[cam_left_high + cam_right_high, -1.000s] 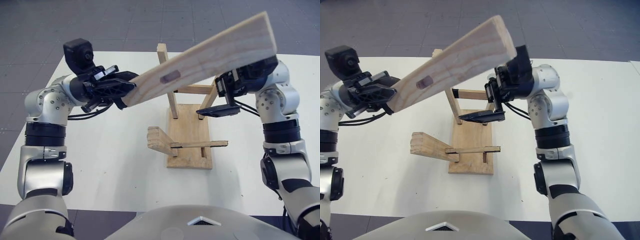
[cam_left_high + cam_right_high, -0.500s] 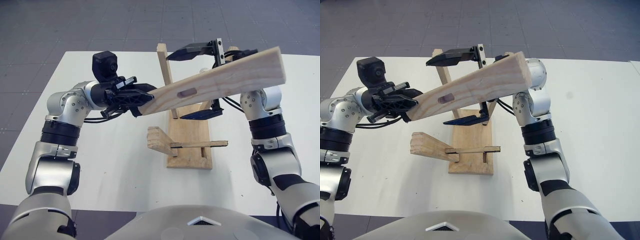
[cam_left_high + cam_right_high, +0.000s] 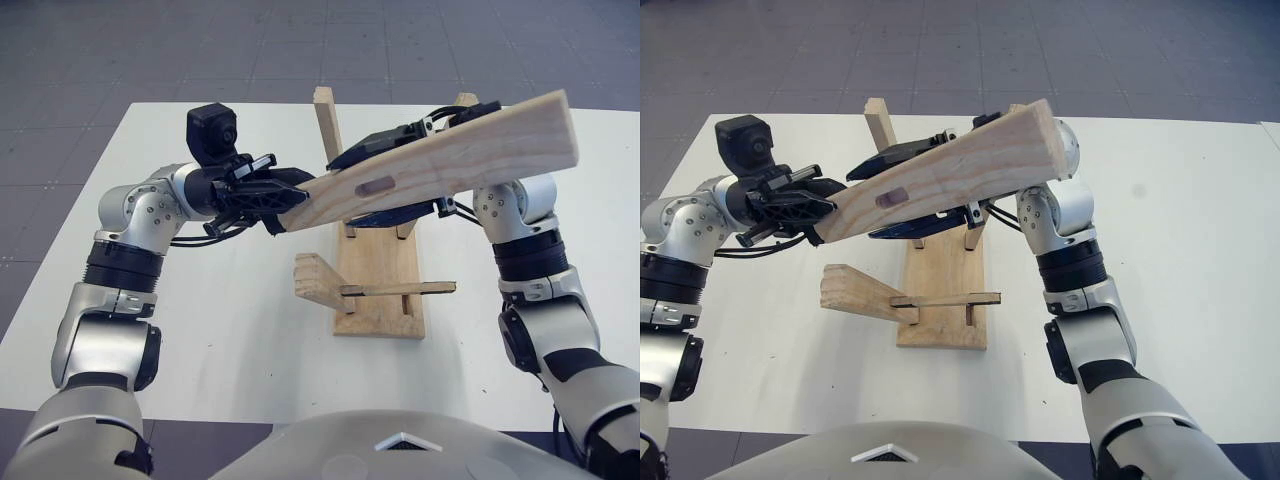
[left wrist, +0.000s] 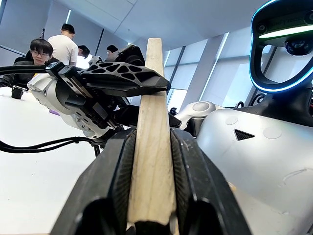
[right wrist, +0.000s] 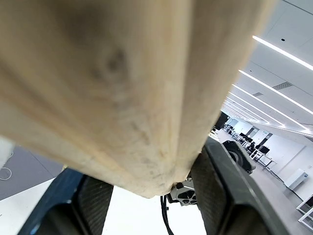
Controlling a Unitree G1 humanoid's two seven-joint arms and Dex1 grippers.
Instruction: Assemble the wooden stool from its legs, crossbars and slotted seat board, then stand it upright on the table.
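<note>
Stool leg (image 3: 470,145) is gripped at its lower end by the left gripper (image 3: 283,198), whose two fingers are clenched flat on its broad faces. The right gripper (image 3: 340,192) straddles the same piece farther along, one finger over the upper edge and one under the lower, and seems to be pressed onto the wood.

The piece is held in the air above the table (image 3: 220,320), over the far half of the seat board (image 3: 385,265). Its long axis runs across the robot, rising from the left gripper to a free end high on the right. The face with the slot (image 3: 375,185) is turned up toward the head.

Below it, the seat board lies flat. One upright leg (image 3: 325,115) and a second (image 3: 465,100) stand at its far end. Nearer, a third leg (image 3: 318,278) stands in the board's left corner, with a thin crossbar (image 3: 405,289) reaching across.

I judge the job about half done. The held leg still needs seating, and the stool must then be turned upright.
</note>
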